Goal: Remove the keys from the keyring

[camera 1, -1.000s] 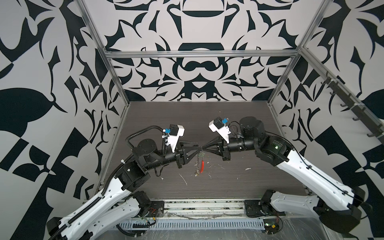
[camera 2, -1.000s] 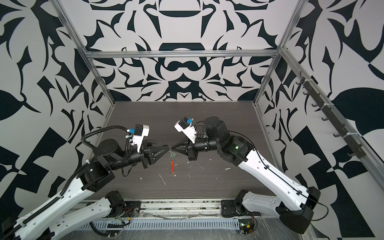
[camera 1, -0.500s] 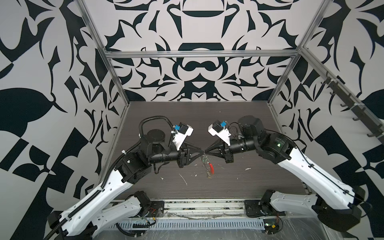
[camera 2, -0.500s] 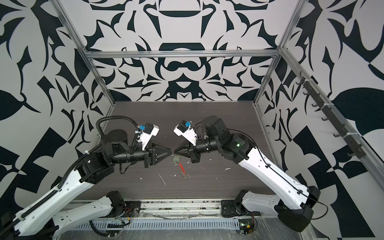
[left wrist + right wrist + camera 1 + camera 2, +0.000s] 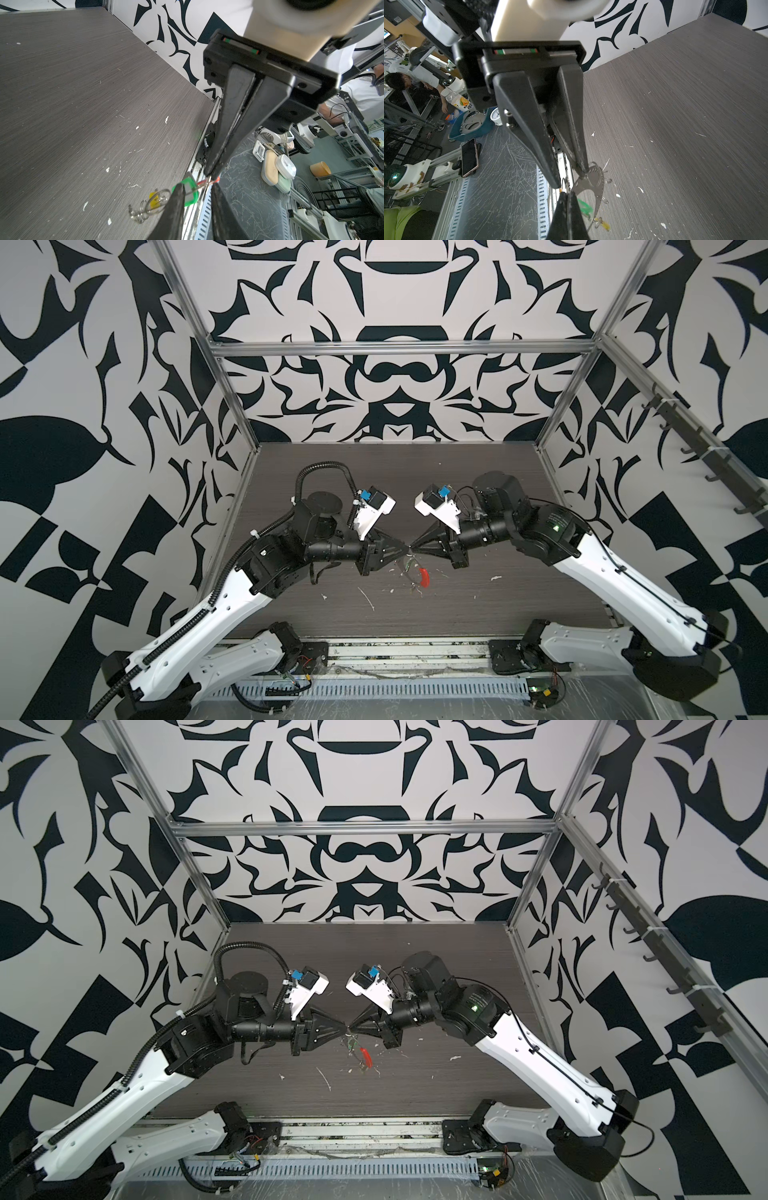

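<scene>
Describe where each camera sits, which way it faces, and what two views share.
Both top views: high above the arm bases, looking down at the table; left arm, right arm, left hand, right hand, tips meeting.
Left wrist: on the left arm, looking along its fingers at the keyring; the right hand faces it.
Right wrist: on the right arm, looking along its shut fingers; the left hand faces it.
Shared: both wrist views show the green tag.

Red-sleeved keyring (image 5: pixel 365 1055) at right gripper (image 5: pixel 350 1029)
</scene>
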